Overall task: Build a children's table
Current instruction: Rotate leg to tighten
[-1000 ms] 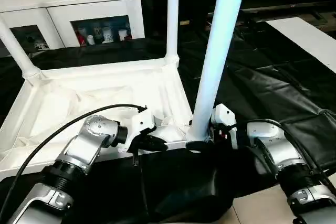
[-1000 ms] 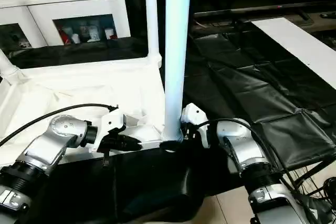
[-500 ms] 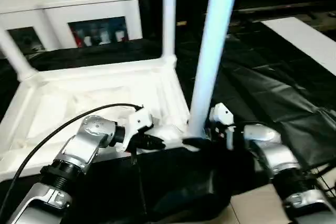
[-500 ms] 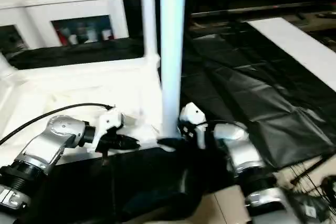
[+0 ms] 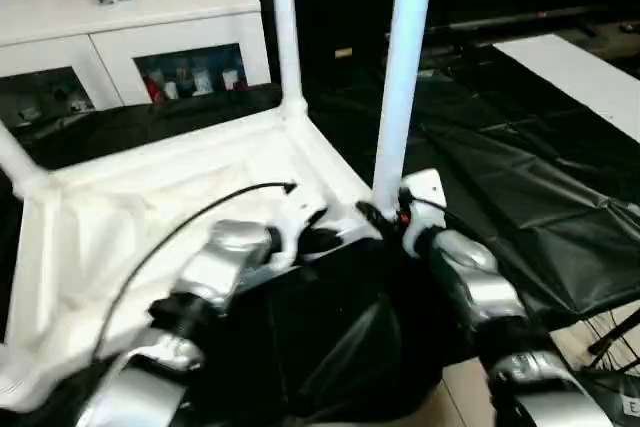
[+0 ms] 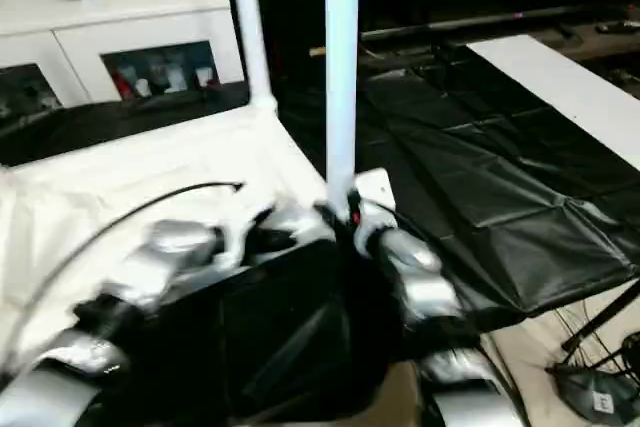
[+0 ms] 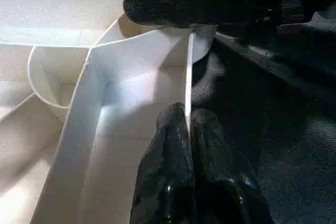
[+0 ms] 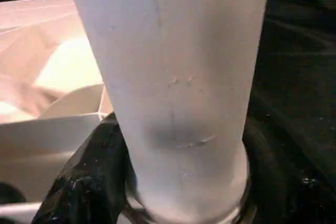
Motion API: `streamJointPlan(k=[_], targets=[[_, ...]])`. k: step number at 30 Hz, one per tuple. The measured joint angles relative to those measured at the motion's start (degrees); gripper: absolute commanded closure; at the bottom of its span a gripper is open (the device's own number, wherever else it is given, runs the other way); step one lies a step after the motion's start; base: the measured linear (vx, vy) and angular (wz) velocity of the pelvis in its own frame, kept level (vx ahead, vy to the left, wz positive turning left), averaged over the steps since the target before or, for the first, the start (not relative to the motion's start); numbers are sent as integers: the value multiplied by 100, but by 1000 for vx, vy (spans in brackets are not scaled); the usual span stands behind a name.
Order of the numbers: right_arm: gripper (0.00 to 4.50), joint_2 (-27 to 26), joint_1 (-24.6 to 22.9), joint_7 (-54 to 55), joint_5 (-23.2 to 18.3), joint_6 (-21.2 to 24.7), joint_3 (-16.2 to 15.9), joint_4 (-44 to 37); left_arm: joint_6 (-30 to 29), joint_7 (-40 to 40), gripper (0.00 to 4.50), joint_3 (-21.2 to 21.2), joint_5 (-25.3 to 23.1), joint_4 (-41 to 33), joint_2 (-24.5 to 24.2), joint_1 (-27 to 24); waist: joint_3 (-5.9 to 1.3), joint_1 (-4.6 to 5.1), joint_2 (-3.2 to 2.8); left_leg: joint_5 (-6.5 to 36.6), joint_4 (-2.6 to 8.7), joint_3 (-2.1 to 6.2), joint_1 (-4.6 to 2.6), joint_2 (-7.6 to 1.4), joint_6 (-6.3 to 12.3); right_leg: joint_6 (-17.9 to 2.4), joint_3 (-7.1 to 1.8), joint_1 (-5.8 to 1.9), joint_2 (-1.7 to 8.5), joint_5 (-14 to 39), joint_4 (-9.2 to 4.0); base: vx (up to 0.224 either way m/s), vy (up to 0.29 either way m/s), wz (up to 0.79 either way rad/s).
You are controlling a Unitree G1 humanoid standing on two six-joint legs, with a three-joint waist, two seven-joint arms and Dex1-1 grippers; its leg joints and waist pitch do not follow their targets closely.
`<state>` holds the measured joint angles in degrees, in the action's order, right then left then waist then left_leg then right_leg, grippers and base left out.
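The white tabletop [image 5: 120, 217] lies upside down on black sheeting, ribs facing up. Three white legs stand in its corner sockets: the far left leg [image 5: 18, 162], the far right leg [image 5: 283, 27] and the near right leg [image 5: 403, 77]. My right gripper [image 5: 385, 215] is shut on the base of the near right leg [image 8: 173, 77], with black fingers [image 8: 86, 182] on either side just above the socket. My left gripper [image 5: 322, 240] is shut on the thin near rim [image 7: 187, 77] of the tabletop, close beside that corner socket.
A white cabinet [image 5: 130, 37] with glass doors stands behind the tabletop. Black sheeting [image 5: 520, 167] covers the floor to the right, with a white board [image 5: 580, 67] beyond it. A black cushion-like mass [image 5: 340, 347] lies under my forearms.
The tabletop has turned, so its near right corner has moved away from me. Both grippers keep their holds, and the near right leg still stands in its socket.
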<state>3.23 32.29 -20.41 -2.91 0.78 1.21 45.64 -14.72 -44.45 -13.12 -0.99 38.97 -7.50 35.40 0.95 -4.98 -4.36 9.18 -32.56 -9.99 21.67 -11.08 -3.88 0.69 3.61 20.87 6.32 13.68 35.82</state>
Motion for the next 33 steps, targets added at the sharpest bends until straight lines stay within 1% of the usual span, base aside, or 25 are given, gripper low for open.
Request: streamJointPlan(k=[7,8,9,11,12,13,15,17,19,22,23,25,28,31,33], targets=[[184,-50,61,98,147,-104,14,82,98,-2,450,-14,-95,16,-23,12,3,1,6,0,23,1,3,0,0,32,2,6,0,-22,-23,0,0,0],[129,-51,75,100,150,-144,9,127,130,-3,450,-18,-100,31,-31,12,3,2,6,0,31,1,3,0,0,37,4,6,-1,-26,-31,0,0,0],[115,-53,93,99,140,-167,10,165,195,-3,450,-24,-108,64,-40,13,1,5,3,0,40,2,3,0,0,40,5,6,-2,-31,-42,0,0,0],[113,-82,99,98,124,-200,10,176,304,-15,450,-45,-141,98,-59,14,2,5,4,0,62,2,3,2,0,49,7,6,-3,-37,-63,0,0,0],[94,-92,98,97,123,-214,10,176,352,-22,450,-63,-163,112,-61,15,2,6,4,0,67,1,4,3,0,64,7,7,-3,-50,-73,0,0,0],[94,-92,97,96,123,-216,10,175,372,-23,450,-76,-172,121,-63,16,2,5,4,0,68,1,5,3,0,64,7,8,-3,-51,-74,0,0,0],[70,-90,82,81,123,-246,11,167,412,-25,450,-90,-206,122,-69,17,3,4,4,0,70,1,6,3,0,65,7,10,-3,-52,-75,0,0,0],[57,-46,-17,-22,137,-292,-9,45,477,-42,450,-129,-224,123,-82,22,6,-6,-1,0,73,1,12,3,0,65,8,12,-3,-52,-80,0,0,0],[57,37,-104,-161,136,-351,-53,-56,514,-96,450,-143,-227,118,-109,25,6,-14,-9,0,73,1,23,4,0,59,7,16,-3,-57,-81,0,0,0],[57,511,-391,-846,137,-423,-268,-471,627,-218,450,-179,-228,124,-149,44,11,-47,-26,-1,72,-5,44,4,2,64,2,12,-3,-57,-83,0,0,0],[57,758,-513,-1161,133,-478,-335,-655,685,-260,450,-184,-228,138,-182,53,13,-54,-35,-2,72,-7,50,3,3,66,2,15,-3,-56,-84,0,0,0],[57,1001,-621,-1577,127,-542,-402,-841,794,-315,450,-180,-221,173,-269,58,17,-38,-46,-7,71,-6,55,1,11,72,5,18,-5,-52,-84,0,0,0],[57,1331,-821,-2215,-3,-526,-421,-1236,947,-467,450,-172,-214,213,-389,65,24,-14,-45,-13,66,-4,64,-4,20,78,9,21,-9,-48,-88,0,0,0],[57,1846,-987,-2887,-145,-491,-436,-1528,1089,-686,450,-183,-197,214,-547,64,35,-13,-45,-21,47,-4,79,-4,33,79,7,24,-8,-47,-94,0,0,0],[57,2201,-1046,-3273,-209,-492,-434,-1605,1169,-830,450,-183,-189,221,-676,64,37,10,-42,-29,30,-4,92,-4,47,79,4,31,-8,-47,-94,0,0,0]])
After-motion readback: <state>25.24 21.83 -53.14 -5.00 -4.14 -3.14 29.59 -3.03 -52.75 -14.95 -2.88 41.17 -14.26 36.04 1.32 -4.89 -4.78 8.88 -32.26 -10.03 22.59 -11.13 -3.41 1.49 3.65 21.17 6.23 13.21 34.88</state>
